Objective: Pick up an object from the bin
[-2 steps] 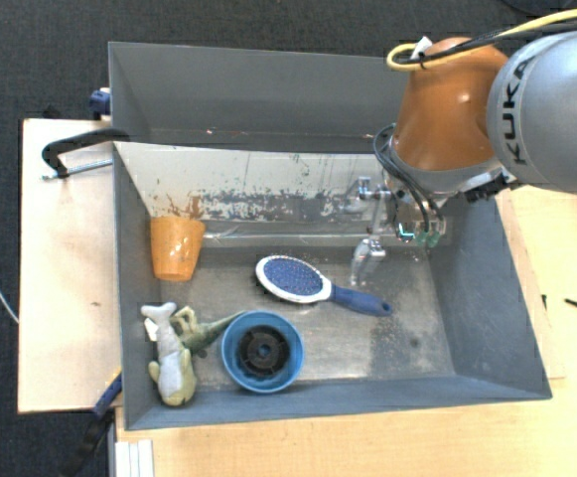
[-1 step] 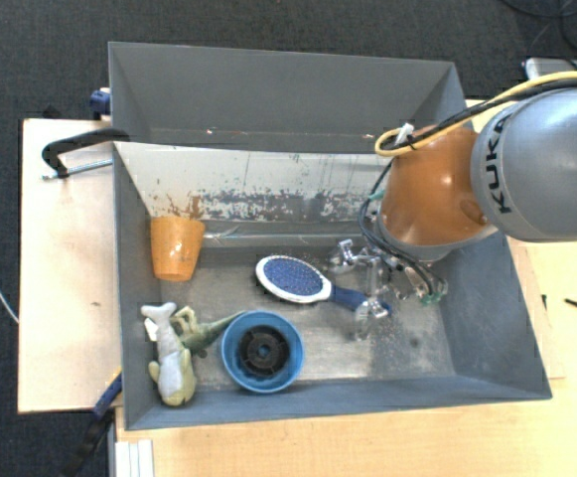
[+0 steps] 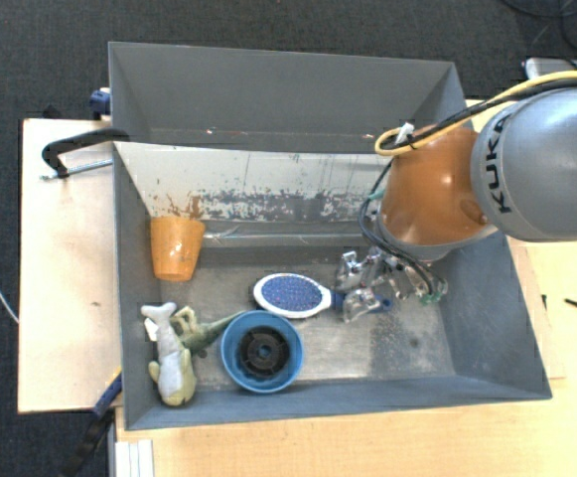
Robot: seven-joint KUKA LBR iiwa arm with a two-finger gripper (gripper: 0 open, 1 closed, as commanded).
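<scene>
My gripper hangs low over the bin floor right of the middle, its metal fingers pointing left under the orange cover. Just left of the fingertips lies a flat white oval with a blue dotted top, its blue handle reaching between them. A round blue cup-like piece with a black inside sits in front of the oval, near the bin's front wall. The handle shows between the fingers.
An orange cup lies on its side at the left by the back wall. A white and green toy animal lies in the front left corner. The arm fills the bin's right side.
</scene>
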